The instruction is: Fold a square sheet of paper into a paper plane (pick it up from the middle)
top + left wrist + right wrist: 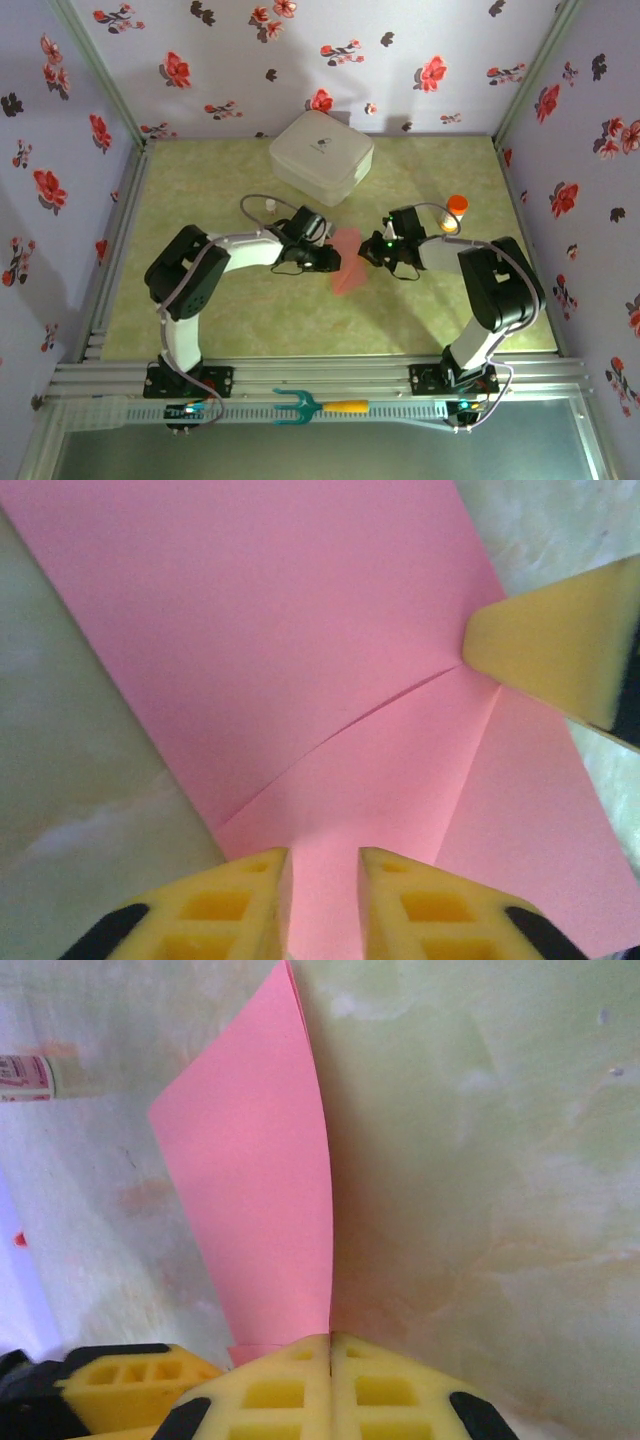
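Though illegible, bottle label [25,1077] near paper [260,1210]

top camera sits high behind the arm bases, looking down over the whole table [200,200]. left wrist camera faces right, right wrist faces left, both tight on the pink sheet [347,262] [300,660] [260,1190] mid-table, shared by all three.

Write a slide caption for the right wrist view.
Right gripper, shut, pinches the edge of the folded pink paper, which curves away over the green table.
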`<state>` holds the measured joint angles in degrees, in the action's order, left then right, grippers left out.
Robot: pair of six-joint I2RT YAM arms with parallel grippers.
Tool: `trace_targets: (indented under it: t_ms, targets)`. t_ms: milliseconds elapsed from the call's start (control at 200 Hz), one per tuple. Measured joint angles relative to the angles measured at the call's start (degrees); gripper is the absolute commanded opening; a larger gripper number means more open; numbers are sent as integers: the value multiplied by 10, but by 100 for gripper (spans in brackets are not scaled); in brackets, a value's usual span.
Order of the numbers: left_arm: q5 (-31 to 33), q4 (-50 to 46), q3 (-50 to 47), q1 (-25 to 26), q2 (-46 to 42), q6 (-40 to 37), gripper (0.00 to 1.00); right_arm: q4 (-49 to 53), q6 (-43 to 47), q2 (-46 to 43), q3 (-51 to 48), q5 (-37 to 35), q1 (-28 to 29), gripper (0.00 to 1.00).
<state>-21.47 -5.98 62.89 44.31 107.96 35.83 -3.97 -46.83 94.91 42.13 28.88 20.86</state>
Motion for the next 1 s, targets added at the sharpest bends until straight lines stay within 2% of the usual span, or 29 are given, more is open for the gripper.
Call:
trace_targets:
  t_ms: [155, 320, 445, 495, 635, 785, 1000]
  targets:
    - [51, 18, -40, 0, -84, -8, 40, 88, 51, -52, 35, -39, 2, 4]
    - [138, 35, -89, 0, -192, -28, 52, 213, 125, -110, 108, -152, 40, 5]
    - [209, 51, -129, 0, -261, -47, 80, 303, 181, -121, 171, -260, 91, 4]
    - [232, 55, -144, -3, -281, -55, 88, 336, 198, -120, 192, -303, 109, 4]
    - [281, 61, -179, -20, -315, -66, 93, 413, 236, -106, 235, -433, 149, 3]
    - [306, 64, -205, -41, -332, -75, 100, 477, 249, -63, 272, -571, 194, 2]
    - [316, 64, -233, -70, -374, -68, 100, 509, 241, 12, 299, -648, 235, 3]
